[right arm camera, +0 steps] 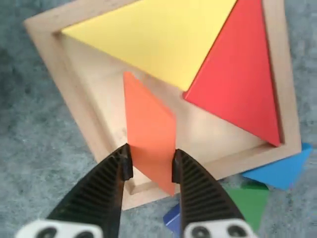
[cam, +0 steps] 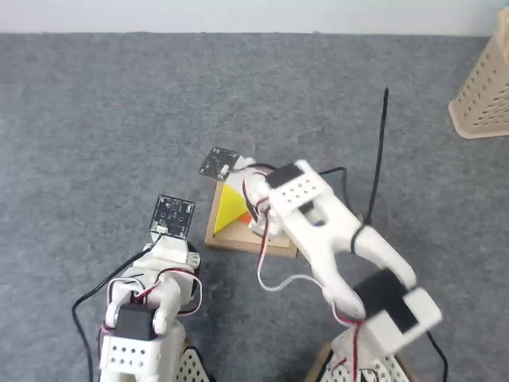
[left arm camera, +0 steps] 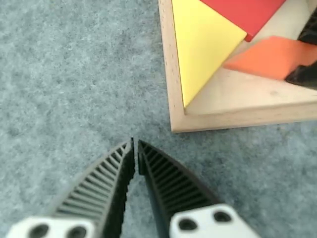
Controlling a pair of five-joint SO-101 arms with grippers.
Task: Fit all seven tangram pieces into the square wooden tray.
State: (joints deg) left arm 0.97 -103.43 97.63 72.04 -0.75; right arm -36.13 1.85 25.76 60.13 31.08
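The right claw [right arm camera: 151,163] is clamped on the orange parallelogram [right arm camera: 148,129], holding it over the bare floor of the square wooden tray [right arm camera: 49,39]. The piece's far tip is close to the yellow triangle [right arm camera: 158,34] and red triangle [right arm camera: 237,84]. Its gripped end seems to overhang the rim, so draw it inward, square an edge to the wall, lower it flat, then release. The left claw [left arm camera: 135,146] hangs pressed together above the worktop [left arm camera: 74,74], just beside a tray corner.

Shells: white plastic on the left arm [cam: 151,330] and right arm [cam: 338,231], pierced with round holes.
Servos [cam: 134,322]: black blocks.
Jaws: black, tapered, ribbed inside; white holed mounts are set behind them.
Cables [cam: 379,151]: red, white and black wires are looped behind the jaws.
Boards [cam: 173,216]: dark squares.
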